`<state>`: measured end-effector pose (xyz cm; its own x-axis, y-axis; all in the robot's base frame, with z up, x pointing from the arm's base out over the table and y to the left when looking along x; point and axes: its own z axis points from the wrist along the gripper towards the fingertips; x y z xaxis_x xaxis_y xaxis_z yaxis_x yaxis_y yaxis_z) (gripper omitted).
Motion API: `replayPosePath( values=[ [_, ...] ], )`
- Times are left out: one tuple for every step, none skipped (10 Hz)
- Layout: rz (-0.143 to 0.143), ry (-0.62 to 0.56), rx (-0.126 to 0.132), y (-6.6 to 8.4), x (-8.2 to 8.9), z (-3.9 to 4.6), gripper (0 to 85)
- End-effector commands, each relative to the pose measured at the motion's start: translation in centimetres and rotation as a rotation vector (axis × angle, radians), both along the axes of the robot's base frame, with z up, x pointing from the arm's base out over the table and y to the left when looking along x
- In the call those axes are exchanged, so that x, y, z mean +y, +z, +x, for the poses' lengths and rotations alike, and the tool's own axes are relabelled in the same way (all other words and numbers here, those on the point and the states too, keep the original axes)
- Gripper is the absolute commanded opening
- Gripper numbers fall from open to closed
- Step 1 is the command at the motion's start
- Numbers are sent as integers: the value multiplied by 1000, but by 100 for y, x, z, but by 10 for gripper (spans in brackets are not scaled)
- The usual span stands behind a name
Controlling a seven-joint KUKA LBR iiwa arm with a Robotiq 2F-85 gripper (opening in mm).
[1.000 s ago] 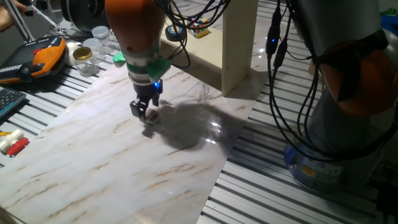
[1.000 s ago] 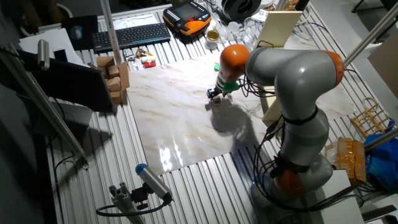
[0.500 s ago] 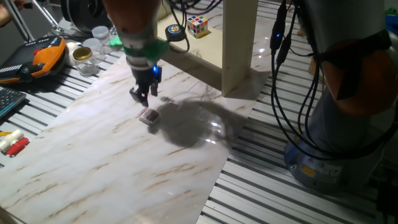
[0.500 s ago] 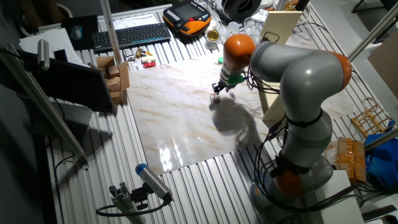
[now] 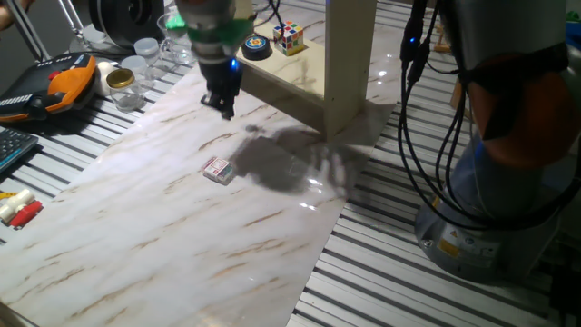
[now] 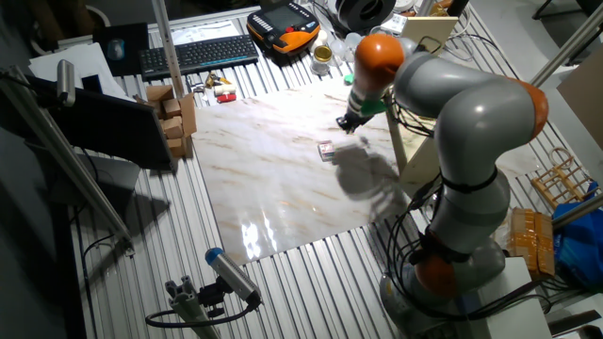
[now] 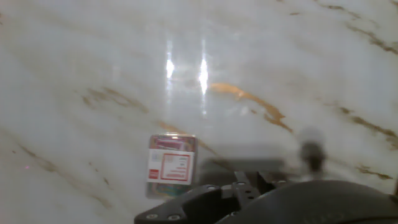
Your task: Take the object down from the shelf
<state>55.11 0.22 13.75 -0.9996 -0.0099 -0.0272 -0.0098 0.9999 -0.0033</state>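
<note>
The object, a small flat pink-and-white packet (image 5: pixel 217 170), lies on the marble board (image 5: pixel 163 245), free of any grip. It also shows in the other fixed view (image 6: pixel 326 150) and in the hand view (image 7: pixel 172 165). My gripper (image 5: pixel 223 103) hangs well above and behind the packet, near the front of the pale beige shelf (image 5: pixel 349 64), its fingers slightly apart with nothing between them. Seen from the other side, the gripper (image 6: pixel 349 123) is to the right of the packet and beside the shelf (image 6: pixel 421 40). The fingers show at the bottom of the hand view.
A Rubik's cube (image 5: pixel 289 36) and a black roll (image 5: pixel 255 46) sit on the shelf board. An orange-black pendant (image 5: pixel 56 84), jars (image 5: pixel 136 54) and red-white pieces (image 5: pixel 18 209) lie at the left. Black cables (image 5: pixel 427 136) hang by the arm's base at the right.
The gripper let go of the packet on the marble board, then rose and drew back toward the shelf. The packet stays where it was put down.
</note>
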Motion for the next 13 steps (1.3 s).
replayPosePath(
  values=[
    [-9, 1, 1, 56, -88, -8, 0],
    [-12, -12, -1, 103, -160, -28, 0],
    [-13, -26, 0, 147, -234, -50, 0],
    [-21, -31, 9, 188, -315, -61, 0],
    [-31, -37, 14, 215, -406, -70, 0],
    [-22, -60, 15, 218, -477, -81, 0],
    [-12, -74, 14, 221, -558, -99, 0],
    [-12, -88, 17, 223, -643, -121, 0],
    [-17, -100, 21, 221, -703, -138, 0],
    [-25, -120, 28, 219, -744, -153, 0],
    [-3, -167, 38, 219, -744, -153, 0],
    [10, -210, 45, 219, -744, -153, 0],
    [-10, -241, 55, 219, -744, -153, 0]
  ],
)
